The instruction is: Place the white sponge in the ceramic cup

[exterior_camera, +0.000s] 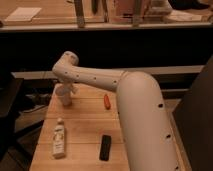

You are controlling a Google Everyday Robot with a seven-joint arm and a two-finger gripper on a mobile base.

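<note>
Gripper is held just above ceramic cup on wooden table; its state cannot be told. Labelled bottle is laid nearer.

table bears all items | ceramic cup: far-left part of table | gripper: at the cup's rim, right side; arm reaches in from the right | small elongated item: right of cup, apart | bottle: lying flat, front-left, before the cup | flat bar-shaped object: front, right of bottle, just left of arm
</note>
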